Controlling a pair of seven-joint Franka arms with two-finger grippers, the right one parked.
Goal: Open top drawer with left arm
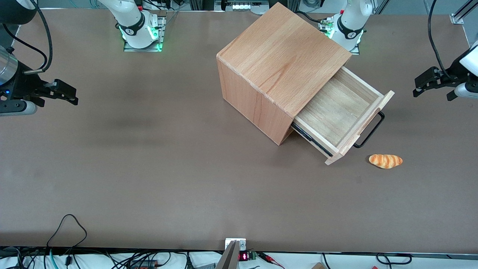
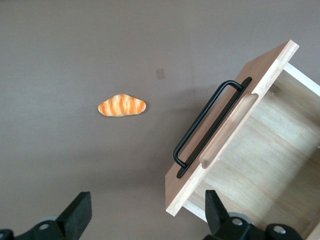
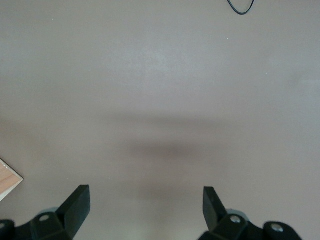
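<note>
The top drawer (image 1: 338,121) stands pulled well out of the cabinet (image 1: 278,71), which sits on the brown bench (image 1: 149,168) turned at an angle, toward the working arm's end. Its wooden floor lies bare and open to view, and a black rail runs along the side nearer the front camera. The black handle (image 1: 370,131) projects from the front panel, pointing toward the working arm's end of the bench. The left arm (image 1: 465,71) hangs above the bench at that end, apart from the drawer, and its end effector (image 1: 420,87) is released, the fingers (image 2: 77,212) spread wide with nothing between them and touching nothing. From the wrist camera the handle and front panel show just beside one finger. A small bread roll (image 1: 385,161) lies on the bench near the drawer's front, nearer the front camera than the handle.
</note>
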